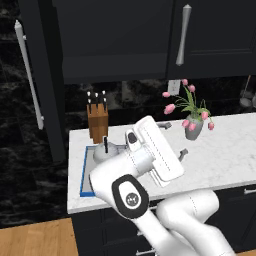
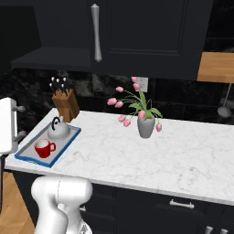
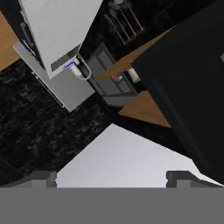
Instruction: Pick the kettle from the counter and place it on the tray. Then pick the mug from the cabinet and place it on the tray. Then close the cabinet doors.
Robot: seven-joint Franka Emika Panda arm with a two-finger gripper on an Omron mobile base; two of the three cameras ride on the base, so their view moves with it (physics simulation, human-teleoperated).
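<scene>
The blue-rimmed tray (image 2: pixel 68 139) lies at the counter's (image 2: pixel 137 155) left end. On it stand the silver-grey kettle (image 2: pixel 58 129) and, in front of it, the red mug (image 2: pixel 43 148). In the left base view the kettle (image 1: pixel 105 150) and the tray (image 1: pixel 85 175) are partly hidden by my arm. My gripper (image 1: pixel 176 139) hangs open above the counter near the tray, nothing between its fingers; it also shows at the left edge of the right base view (image 2: pixel 21 122) and in the hand view (image 3: pixel 113 179). The left cabinet door (image 1: pixel 45 75) stands open; the right door (image 1: pixel 215 35) is shut.
A wooden knife block (image 1: pixel 97 120) stands behind the tray. A grey vase of pink flowers (image 2: pixel 146 125) sits mid-counter near the back wall. Dark drawers (image 2: pixel 183 205) run under the counter. The open door's long silver handle (image 1: pixel 27 75) juts out at the left.
</scene>
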